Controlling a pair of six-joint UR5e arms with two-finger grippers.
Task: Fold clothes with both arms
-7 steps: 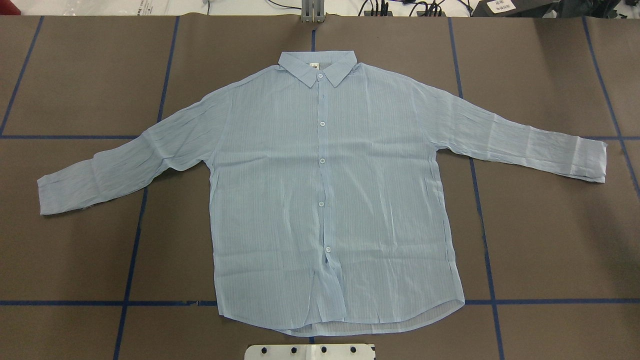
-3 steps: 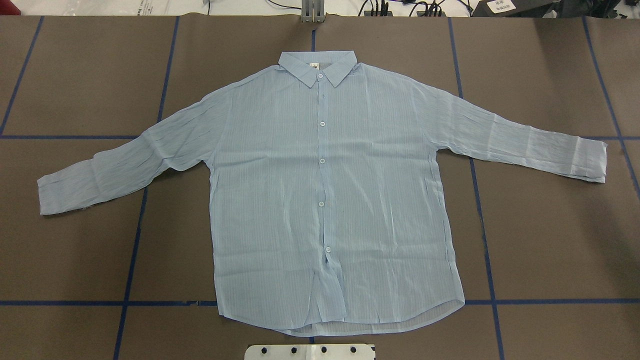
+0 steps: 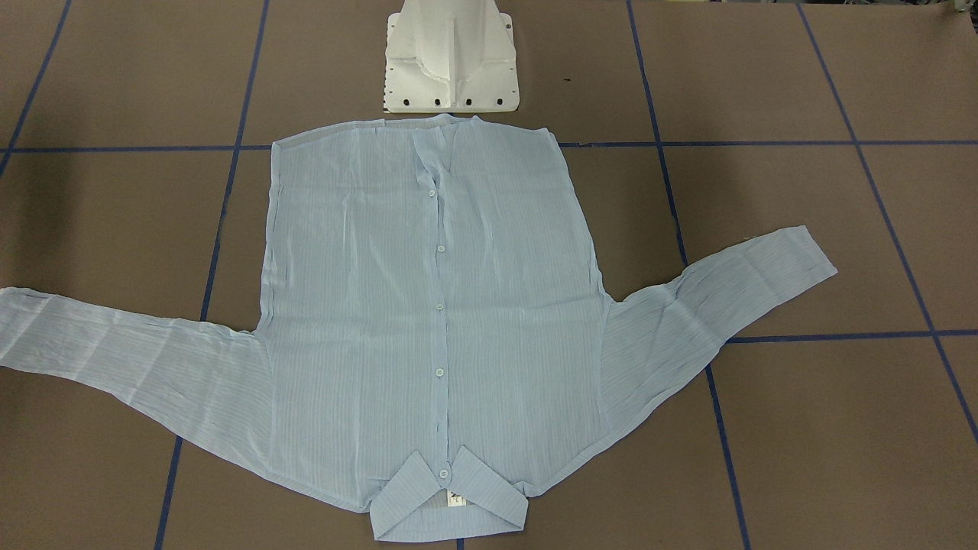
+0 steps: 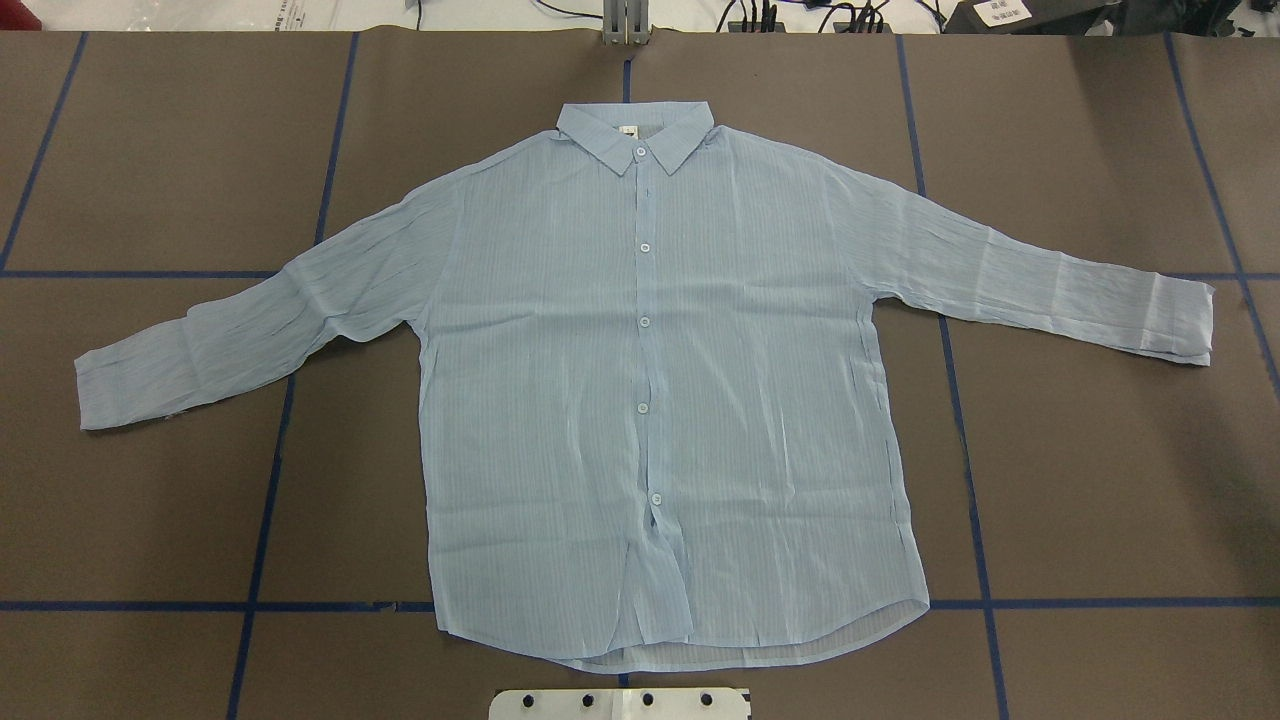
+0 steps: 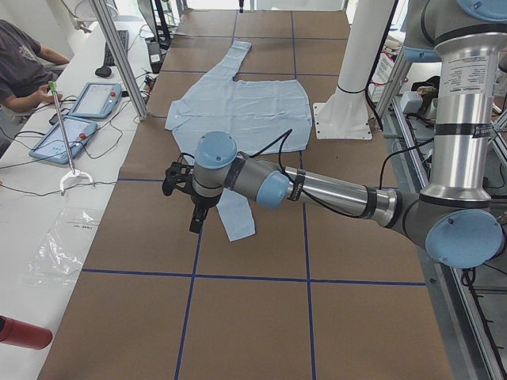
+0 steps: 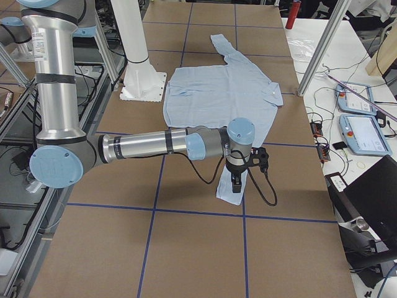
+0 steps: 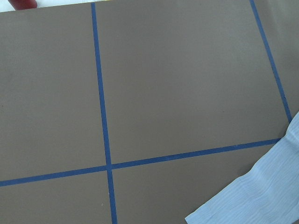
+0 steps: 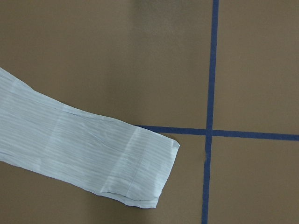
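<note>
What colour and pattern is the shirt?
The shirt is light blue, faintly striped; best in right wrist view.

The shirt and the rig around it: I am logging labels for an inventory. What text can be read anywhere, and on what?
No text is readable.
Neck tag in the shirt collar: too small.
Printed sheet at the overhead view's top right: blurred.
Label on the left arm: too small.
Sticker on the right arm: too small.
</note>
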